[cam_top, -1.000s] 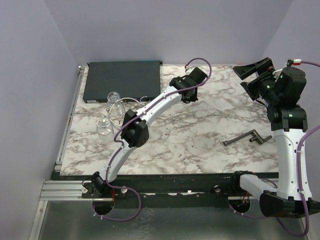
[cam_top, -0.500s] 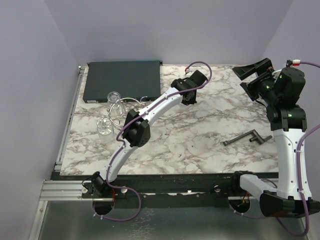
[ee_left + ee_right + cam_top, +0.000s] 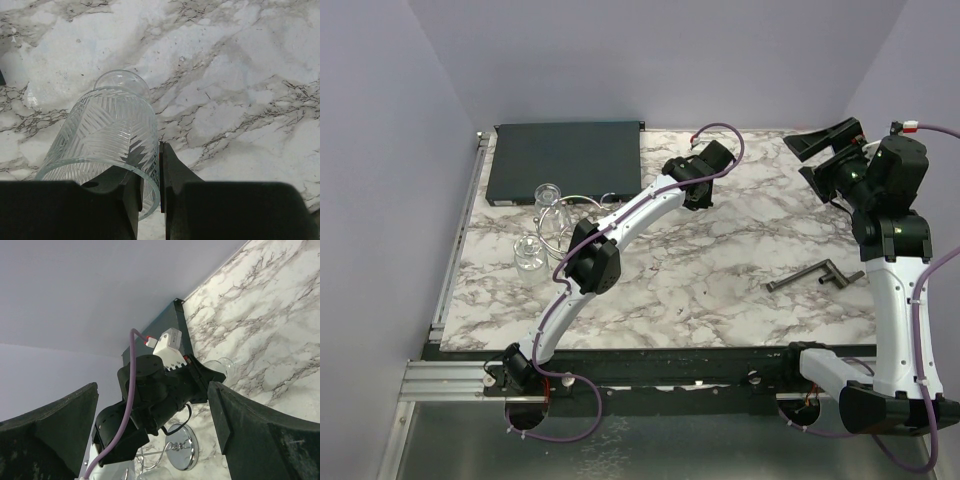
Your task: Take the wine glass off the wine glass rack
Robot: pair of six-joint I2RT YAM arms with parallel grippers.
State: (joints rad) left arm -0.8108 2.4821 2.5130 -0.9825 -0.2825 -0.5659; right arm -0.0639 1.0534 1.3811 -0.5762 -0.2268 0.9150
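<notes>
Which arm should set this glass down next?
Left: the left hand grips the glass by its rim above the table; the right hand is open, off to the side.

The table point(image 3: 720, 270) has a white marble-patterned top veined in grey and fills the middle of the overhead view. Plain lavender walls close it in: the back wall point(image 3: 650, 60) at 12 o'clock, the left wall point(image 3: 380, 200) at 9 o'clock and the right wall point(image 3: 920, 70) at 2 o'clock. An aluminium rail point(image 3: 455, 250) runs along the table's 9 o'clock edge, and a black bar point(image 3: 670, 358) along its 6 o'clock edge. Beyond that lies dull grey sheet metal point(image 3: 700, 450). The light is soft and even.
</notes>
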